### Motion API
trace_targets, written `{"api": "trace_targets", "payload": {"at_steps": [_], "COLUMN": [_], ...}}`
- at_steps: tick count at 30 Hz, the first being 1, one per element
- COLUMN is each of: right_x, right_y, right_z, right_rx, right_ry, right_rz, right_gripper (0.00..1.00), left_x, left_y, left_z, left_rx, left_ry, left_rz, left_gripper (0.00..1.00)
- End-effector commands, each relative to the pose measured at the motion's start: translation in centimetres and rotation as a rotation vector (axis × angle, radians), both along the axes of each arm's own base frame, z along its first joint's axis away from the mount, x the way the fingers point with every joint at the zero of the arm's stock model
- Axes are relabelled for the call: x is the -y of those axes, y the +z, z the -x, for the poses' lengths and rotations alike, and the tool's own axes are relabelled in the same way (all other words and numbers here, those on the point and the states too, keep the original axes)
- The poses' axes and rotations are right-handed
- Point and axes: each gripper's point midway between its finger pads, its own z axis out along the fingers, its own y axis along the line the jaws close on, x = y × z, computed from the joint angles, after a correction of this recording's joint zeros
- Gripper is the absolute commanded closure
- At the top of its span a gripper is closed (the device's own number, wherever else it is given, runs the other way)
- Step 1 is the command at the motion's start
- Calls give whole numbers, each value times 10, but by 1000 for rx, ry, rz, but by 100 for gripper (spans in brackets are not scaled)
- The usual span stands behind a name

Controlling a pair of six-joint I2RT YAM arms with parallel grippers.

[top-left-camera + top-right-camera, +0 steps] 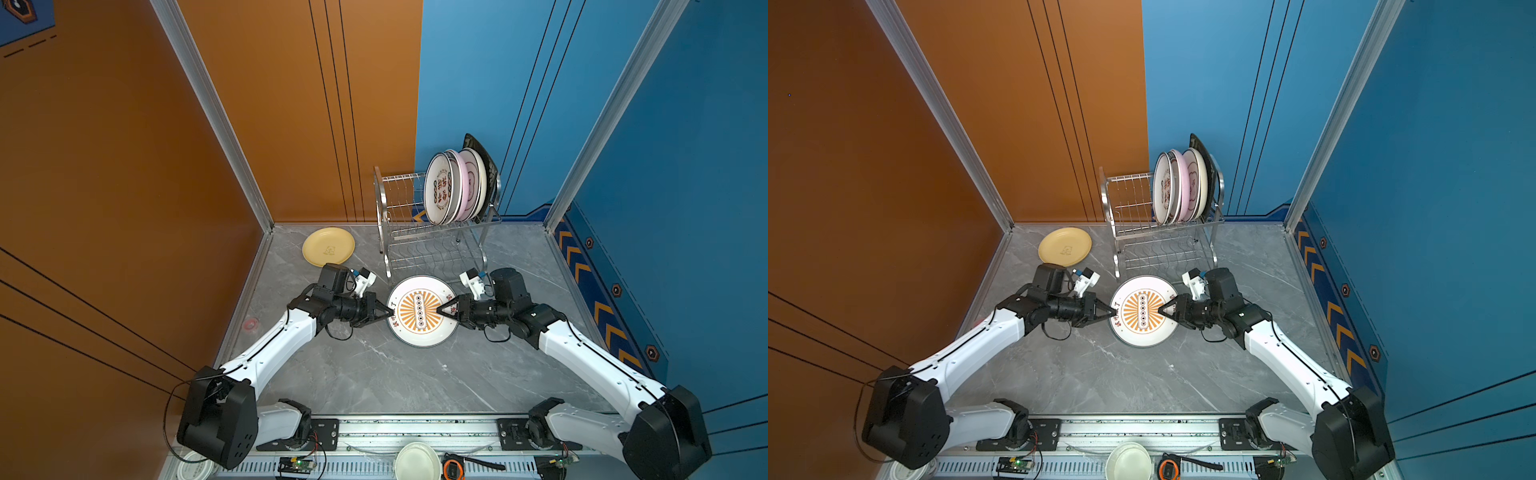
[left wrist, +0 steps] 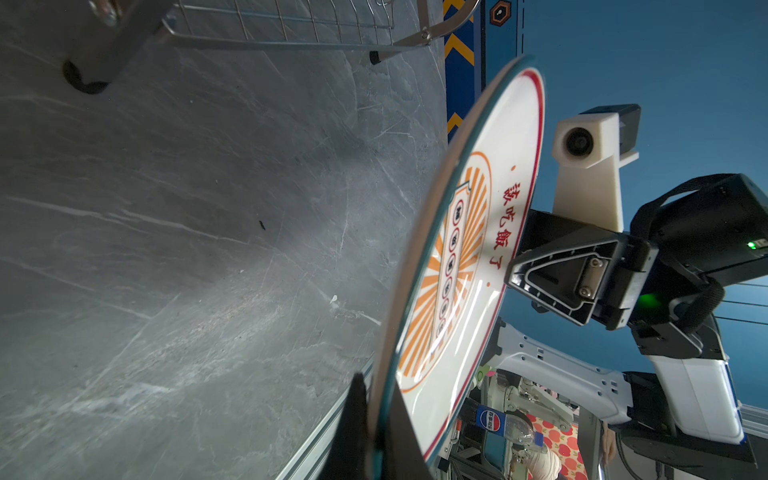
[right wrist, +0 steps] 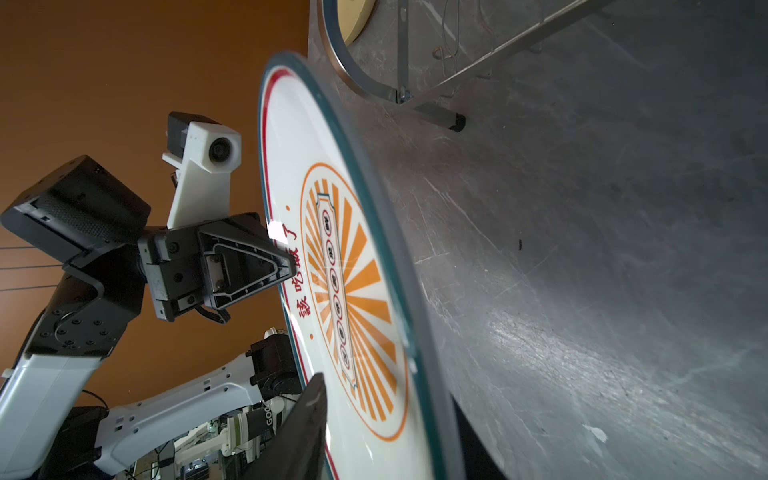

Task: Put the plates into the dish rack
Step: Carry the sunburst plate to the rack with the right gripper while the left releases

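On the table (image 1: 365, 374), in both top views, the yellow plate (image 1: 328, 246) lay flat at about ten o'clock from the sunburst plate (image 1: 419, 334), apart from it and near the back left corner. The left gripper (image 1: 390, 312) pointed in from the left and pinched the sunburst plate's rim at nine o'clock. In the left wrist view its fingers (image 2: 353, 419) were pressed on either side of that rim. The sunburst plate was held up above mid-table, face up, just in front of the rack (image 1: 379, 199). The right gripper (image 1: 441, 309) straddled the rim at three o'clock. One finger (image 3: 309, 415) lay over the plate's face and the other was hidden beneath, but the gripper had not yet clamped. At twelve o'clock stood the rack, with the racked plates (image 1: 438, 189) on edge, close together, at the right end of its upper tier.
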Motion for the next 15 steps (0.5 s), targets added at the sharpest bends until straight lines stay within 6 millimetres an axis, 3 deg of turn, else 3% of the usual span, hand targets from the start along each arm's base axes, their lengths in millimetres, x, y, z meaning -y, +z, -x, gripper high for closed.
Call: {"api": "trace_targets", "payload": {"at_steps": [1, 7, 12, 15], "right_x": [-6, -6, -6, -4], "right_y": [12, 15, 19, 22], "right_z": [4, 5, 6, 6], "right_rx": [15, 15, 20, 26], "right_ry": [24, 22, 19, 7], "right_rz": [-61, -74, -83, -79], "right_gripper": [69, 91, 100, 100], "left_x": [10, 12, 12, 10], "left_y": [22, 24, 25, 27], "left_z": [-3, -5, -5, -5], "left_rx": [61, 64, 68, 73], "left_ry": [-49, -57, -53, -44], "left_rz": [53, 56, 56, 55], "left_gripper": [100, 100, 100, 87]}}
